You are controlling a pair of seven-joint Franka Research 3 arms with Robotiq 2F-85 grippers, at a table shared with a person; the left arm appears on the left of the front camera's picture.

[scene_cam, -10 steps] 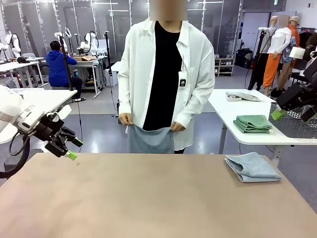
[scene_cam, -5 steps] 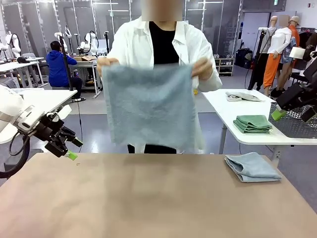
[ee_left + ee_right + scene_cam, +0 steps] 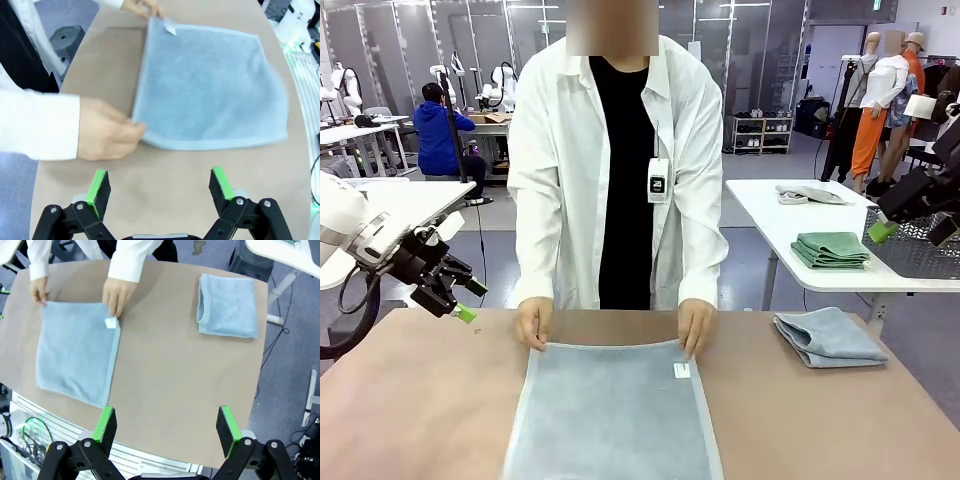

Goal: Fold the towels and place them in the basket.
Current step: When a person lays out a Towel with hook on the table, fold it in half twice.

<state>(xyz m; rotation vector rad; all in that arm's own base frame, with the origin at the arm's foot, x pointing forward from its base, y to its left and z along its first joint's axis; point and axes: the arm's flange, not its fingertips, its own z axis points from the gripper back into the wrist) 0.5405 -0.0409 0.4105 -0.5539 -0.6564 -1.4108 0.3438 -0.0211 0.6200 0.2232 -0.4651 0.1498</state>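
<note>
Across the smooth brown desk point(image 3: 410, 400) from the two arms, a person in a long white shirt leans in with one hand point(image 3: 533, 323) on a far corner of a pale blue-grey terry towel point(image 3: 612, 415) and the other hand point(image 3: 696, 327) on the opposite far corner. That towel lies spread flat in the middle of the desk, its near edge running out of the front view at the bottom. A small white label point(image 3: 681, 371) sits by the corner under the second hand. Well apart from it, toward the robot's right side of the desk, a second pale blue-grey folded towel point(image 3: 830, 337) lies as a thick rectangle. Beyond that, on a white side table point(image 3: 780, 215), a dark grey mesh-sided plastic basket point(image 3: 912, 258) stands just beside a stack of green folded cloths point(image 3: 831, 249).

Near the desk's far left edge the left pincer point(image 3: 160, 184) hovers, jaws wide apart with nothing between the green pads. From its wrist camera the spread towel's side edge and the person's nearer hand lie just ahead. The right pincer point(image 3: 166, 425) hangs high at the robot's right, equally wide open and empty, looking down on both towels — neither pincer touches cloth.
</note>
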